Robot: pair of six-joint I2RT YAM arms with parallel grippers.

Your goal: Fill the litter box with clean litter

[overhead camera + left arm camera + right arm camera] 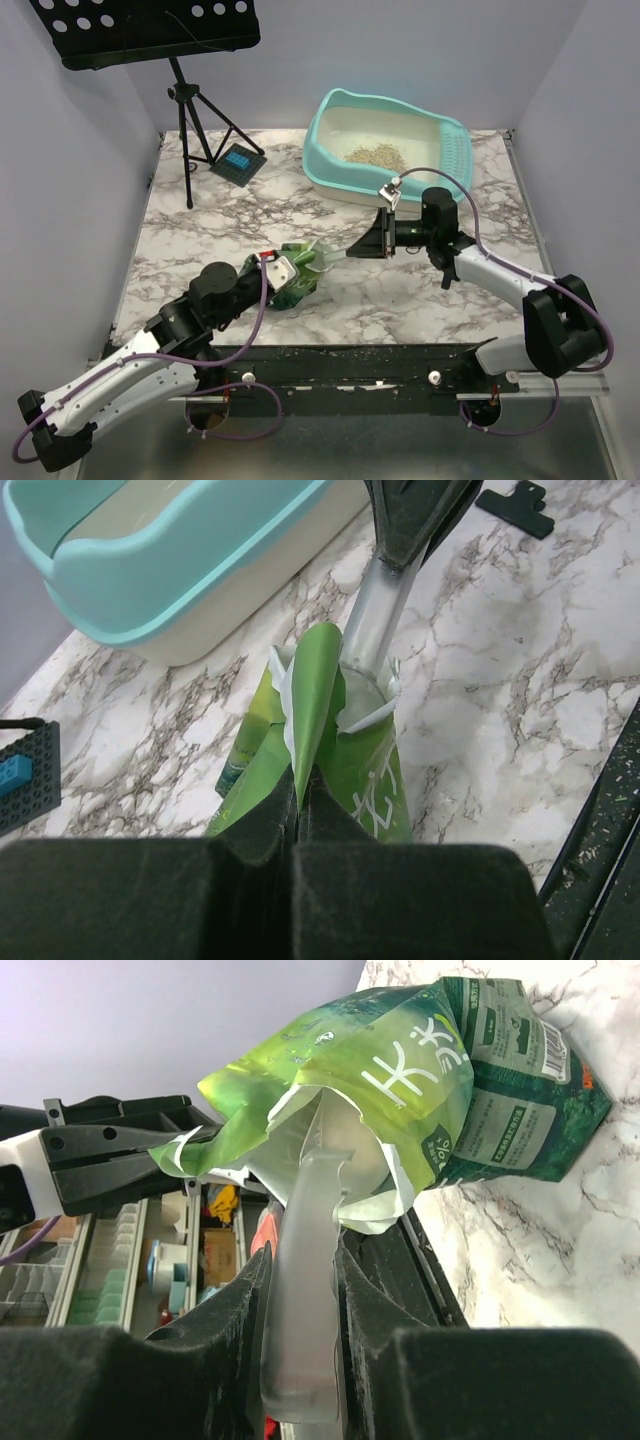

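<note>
litter box [170, 580]: smooth plastic | bag [400, 1060]: glossy foil | scoop [305, 1260]: translucent plastic

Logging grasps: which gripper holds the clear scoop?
The right gripper, clamped on the scoop handle; the left gripper pinches the green bag rim instead.

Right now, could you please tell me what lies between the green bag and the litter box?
Only bare marble table separates green bag from litter box, clearest in the left wrist view.
</note>
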